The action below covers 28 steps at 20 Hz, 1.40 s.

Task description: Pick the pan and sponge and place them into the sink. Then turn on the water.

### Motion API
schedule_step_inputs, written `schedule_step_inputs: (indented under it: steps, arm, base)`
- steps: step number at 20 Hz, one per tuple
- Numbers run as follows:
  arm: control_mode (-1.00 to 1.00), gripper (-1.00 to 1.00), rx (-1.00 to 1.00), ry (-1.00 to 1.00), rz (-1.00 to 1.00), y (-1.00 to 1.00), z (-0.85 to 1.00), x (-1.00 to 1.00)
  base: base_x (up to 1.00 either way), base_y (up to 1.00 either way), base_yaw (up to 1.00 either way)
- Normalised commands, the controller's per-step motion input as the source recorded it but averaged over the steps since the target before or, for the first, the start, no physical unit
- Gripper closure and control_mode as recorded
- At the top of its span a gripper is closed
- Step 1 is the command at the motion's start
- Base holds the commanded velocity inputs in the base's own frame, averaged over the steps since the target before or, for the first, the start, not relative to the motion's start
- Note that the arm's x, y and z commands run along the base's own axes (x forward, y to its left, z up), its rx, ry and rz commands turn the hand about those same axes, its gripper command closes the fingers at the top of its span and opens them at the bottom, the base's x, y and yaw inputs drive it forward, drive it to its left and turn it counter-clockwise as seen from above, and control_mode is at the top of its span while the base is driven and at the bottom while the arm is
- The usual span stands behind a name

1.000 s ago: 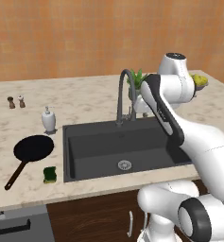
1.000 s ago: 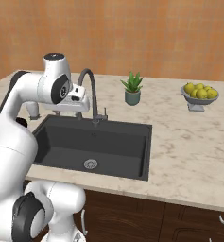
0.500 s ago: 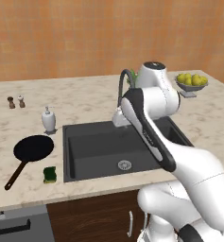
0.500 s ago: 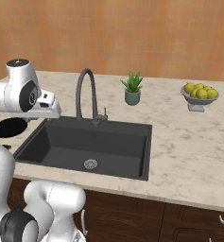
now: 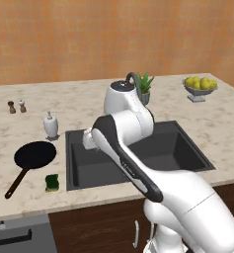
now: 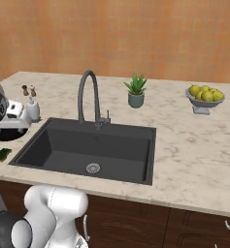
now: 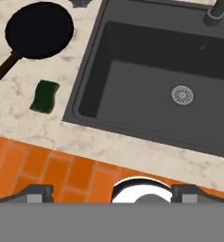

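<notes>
Pan (image 5: 35, 154) is lying on the worktop (image 5: 89, 106) at the sink's (image 5: 89, 170) nine o'clock, sponge (image 5: 52, 182) just at its five o'clock. You're seeing a soap bottle (image 5: 51, 125) standing beside them. You can tell the end effector's (image 5: 88, 140) grip is open and empty.

Counter (image 6: 184, 160): beige speckled stone, running along an orange wall.
Soap dispenser (image 5: 51, 125): white bottle.
Salt and pepper shakers (image 5: 16, 106): pair, far left.
Potted plant (image 6: 136, 90): green, grey pot.
Fruit bowl (image 6: 205, 96): yellow fruit, right end.
</notes>
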Motion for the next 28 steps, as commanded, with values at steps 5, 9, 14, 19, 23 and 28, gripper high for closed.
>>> schedule_step_inputs:
  steps: [5,9,14,19,23,28]
  arm:
    - [-1.00,-1.00,0.00,0.03,0.07,1.00,-0.48,0.00]
    - [-1.00,-1.00,0.00,0.11,0.05,0.95,-0.53,0.00]
    - [-1.00,-1.00,0.00,0.13,0.00,0.60,-0.27,0.00]
    - [-1.00,-1.00,0.00,0.15,0.01,0.02,-0.06,0.12]
    - [-1.00,-1.00,0.00,0.06,0.00,0.03,-0.30,0.30]
    - [-1.00,-1.00,0.00,0.00,0.00,0.23,-0.43,0.24]
  base:
    - [0.00,0.00,0.00]
    - [0.00,0.00,0.00]
    - [0.00,0.00,0.00]
    - [0.00,0.00,0.00]
    - [0.00,0.00,0.00]
    - [0.00,0.00,0.00]
